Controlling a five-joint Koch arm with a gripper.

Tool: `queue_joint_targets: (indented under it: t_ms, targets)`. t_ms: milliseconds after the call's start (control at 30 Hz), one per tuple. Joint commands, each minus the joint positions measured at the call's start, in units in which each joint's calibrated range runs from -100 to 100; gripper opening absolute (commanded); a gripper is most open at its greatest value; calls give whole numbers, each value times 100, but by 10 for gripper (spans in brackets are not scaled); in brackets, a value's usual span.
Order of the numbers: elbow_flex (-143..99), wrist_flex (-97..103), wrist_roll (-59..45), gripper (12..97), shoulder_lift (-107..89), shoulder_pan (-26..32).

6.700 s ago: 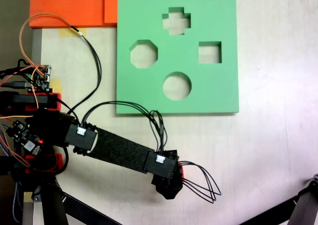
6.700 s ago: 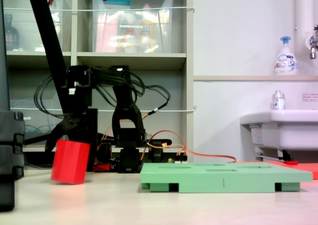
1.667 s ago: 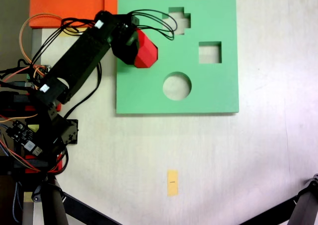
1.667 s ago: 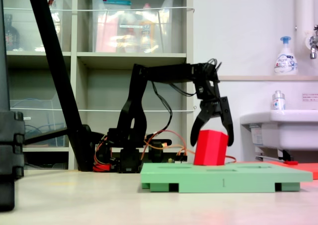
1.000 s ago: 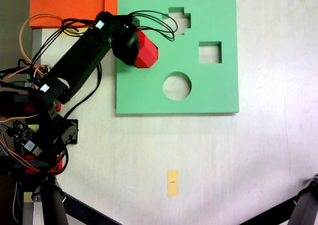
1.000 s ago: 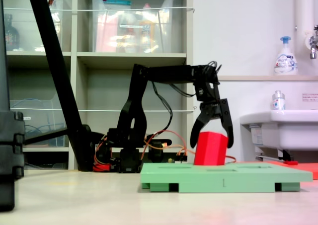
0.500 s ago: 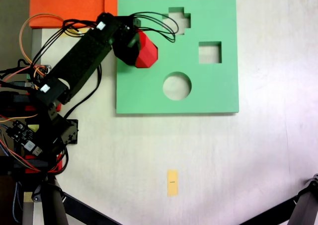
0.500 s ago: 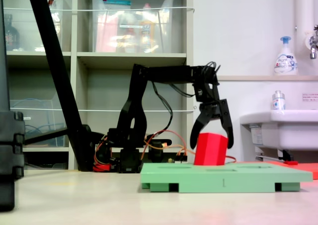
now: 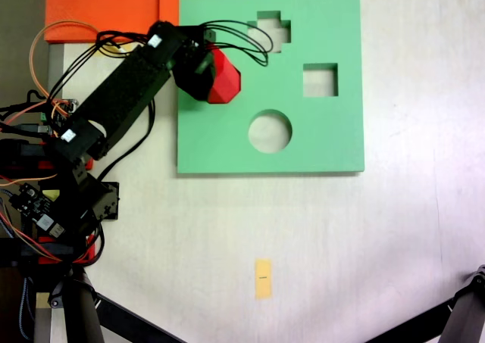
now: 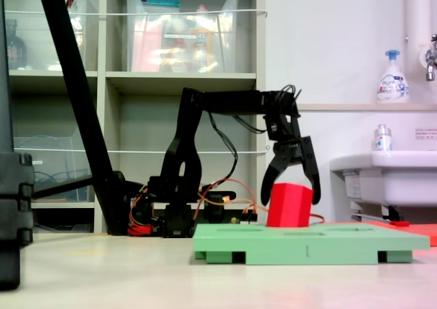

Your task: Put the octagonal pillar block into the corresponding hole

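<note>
On the counter (image 9: 341, 244) lies the green board (image 9: 303, 142), the arm (image 9: 121, 93) reaching over its left side. The red block (image 10: 289, 204) stands partly sunk, slightly tilted, in its eight-sided hole. The hand (image 10: 292, 189) straddles it, jaws closed on the block. Best to square the block, then press straight down.

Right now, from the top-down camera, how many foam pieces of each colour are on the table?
Green: 1, the board
Red: 1, the octagonal block
Orange: 2 overlapping sheets, one at and one at
Total: 4
</note>
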Motion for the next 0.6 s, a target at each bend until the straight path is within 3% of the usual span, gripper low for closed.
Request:
queue_joint_targets:
  t_ms: [0,233,433,567]
  targets:
    - [-7,-10,-20,603,-64,-59]
    - [-7,-19,-20,825,-106,-59]
    - [-7,-19,-34,826,-190,-59]
    - [103,-19,-49,897,-329,-34]
